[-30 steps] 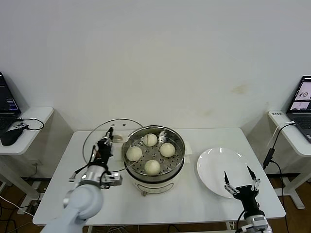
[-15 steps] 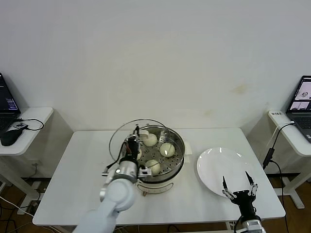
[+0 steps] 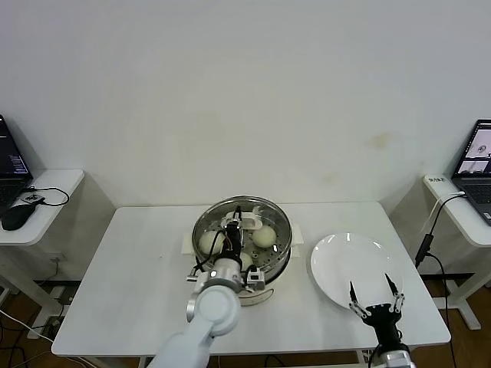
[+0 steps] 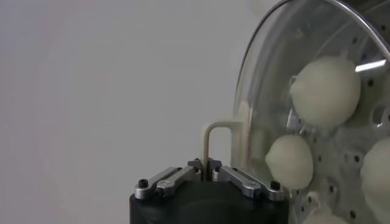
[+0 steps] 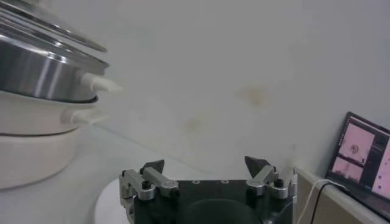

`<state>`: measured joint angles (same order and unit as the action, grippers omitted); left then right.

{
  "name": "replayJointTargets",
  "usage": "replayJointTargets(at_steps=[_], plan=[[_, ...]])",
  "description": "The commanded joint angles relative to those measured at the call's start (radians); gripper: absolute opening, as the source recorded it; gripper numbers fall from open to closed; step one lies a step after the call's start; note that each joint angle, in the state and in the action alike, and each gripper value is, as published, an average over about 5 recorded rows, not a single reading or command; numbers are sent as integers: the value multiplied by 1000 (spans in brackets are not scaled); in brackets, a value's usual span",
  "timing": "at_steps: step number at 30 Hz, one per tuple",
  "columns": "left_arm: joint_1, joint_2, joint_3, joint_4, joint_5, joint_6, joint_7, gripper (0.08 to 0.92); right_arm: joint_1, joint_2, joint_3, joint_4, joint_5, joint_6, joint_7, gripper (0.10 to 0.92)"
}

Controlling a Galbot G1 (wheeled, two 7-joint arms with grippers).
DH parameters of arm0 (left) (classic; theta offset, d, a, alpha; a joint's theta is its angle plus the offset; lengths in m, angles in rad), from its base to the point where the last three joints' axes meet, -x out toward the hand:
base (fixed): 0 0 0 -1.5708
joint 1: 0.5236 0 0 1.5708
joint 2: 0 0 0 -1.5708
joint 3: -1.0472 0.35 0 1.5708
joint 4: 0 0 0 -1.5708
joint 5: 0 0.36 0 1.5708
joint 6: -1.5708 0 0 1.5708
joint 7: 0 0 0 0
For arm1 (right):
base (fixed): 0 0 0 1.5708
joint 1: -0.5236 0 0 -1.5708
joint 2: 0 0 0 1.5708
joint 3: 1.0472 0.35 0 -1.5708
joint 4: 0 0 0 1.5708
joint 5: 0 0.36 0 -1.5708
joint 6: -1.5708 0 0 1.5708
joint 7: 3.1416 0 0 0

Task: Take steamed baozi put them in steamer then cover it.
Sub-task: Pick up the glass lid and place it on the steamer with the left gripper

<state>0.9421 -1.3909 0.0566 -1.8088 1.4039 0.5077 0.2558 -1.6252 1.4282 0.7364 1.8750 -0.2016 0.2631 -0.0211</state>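
The cover (image 3: 242, 224) is over the steamer (image 3: 242, 264) now, in the middle of the head view, and my left gripper (image 3: 234, 230) is pinching its cream bar handle (image 4: 220, 139) — the jaws are pressed tight on it. Through the glass I can see the steamed baozi (image 4: 324, 91) sitting on the tray with holes (image 4: 365, 64), all inside the pot. In my left wrist view the glass is very near the buns, but I cannot tell if the metal rim sits flat all the way around the pot. That is my worry. If I let go while the lid is a bit to one side or tipped, it could slide, clang on the steel edge, or hang half off and slip down onto the table (image 3: 138, 268). If I push down too hard, the rim could catch the pot's edge and shove the steamer along on its cream base. A tipped lid could also squash a bun that sits high. When I open my fingers, they might drag the handle and pull the lid crooked — so I think a slow, straight let-go is best. My right gripper (image 3: 374, 295) waits low on the right of the head view, fingers spread wide and holding nothing, just in front of the white plate (image 3: 345, 257), well apart from the pot.
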Motion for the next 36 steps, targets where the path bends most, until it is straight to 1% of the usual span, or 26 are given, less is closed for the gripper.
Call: replayJointTargets(at_steps=[1,17,25,29,32,36], plan=[[10,-48,14,27,56,-6,8,129,1,3,-3,-7,-7,4,1,823],[42,-44,-11,16,99,-27,10,129,-5,1,-11,-4,-8,8,-1,823],[39,-59,-11,21,96,-34,10,129,-8,1,-16,-1,-10,8,-2,823],[44,-51,-15,2,88,-38,15,138,-8,1,-18,-1,-12,7,-3,823],[59,-32,-18,-31,72,-38,17,195,-8,0,-19,-3,-12,7,-3,823],[105,5,-29,-105,49,-41,16,307,-7,-1,-20,-5,-14,7,-4,823]])
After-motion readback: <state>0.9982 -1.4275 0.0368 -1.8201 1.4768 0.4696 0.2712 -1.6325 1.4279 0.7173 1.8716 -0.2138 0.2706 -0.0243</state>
